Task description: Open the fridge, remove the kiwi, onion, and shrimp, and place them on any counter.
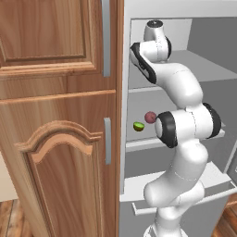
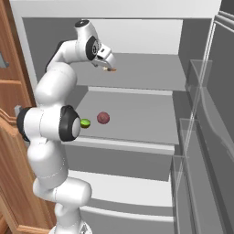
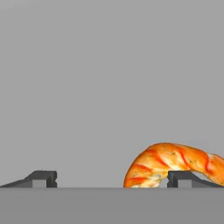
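The fridge (image 2: 114,9) stands open with its white shelves showing. My gripper (image 2: 109,63) is inside at the upper shelf, open, right over the orange shrimp (image 2: 111,69). In the hand view the shrimp (image 3: 175,162) lies on the shelf beneath the right fingertip (image 3: 181,178), reaching past it on both sides, and the gripper (image 3: 111,179) holds nothing. The green kiwi (image 2: 85,123) and the reddish-purple onion (image 2: 103,118) sit side by side on the middle shelf, the kiwi (image 1: 138,126) left of the onion (image 1: 150,117), partly behind my arm. The counter is out of view.
A tall brown wooden cabinet (image 1: 55,115) with grey handles borders the fridge (image 1: 124,92) on the left. The fridge door (image 2: 215,100) with clear bins stands open on the right. A white bottom drawer (image 2: 128,187) sits below the shelves.
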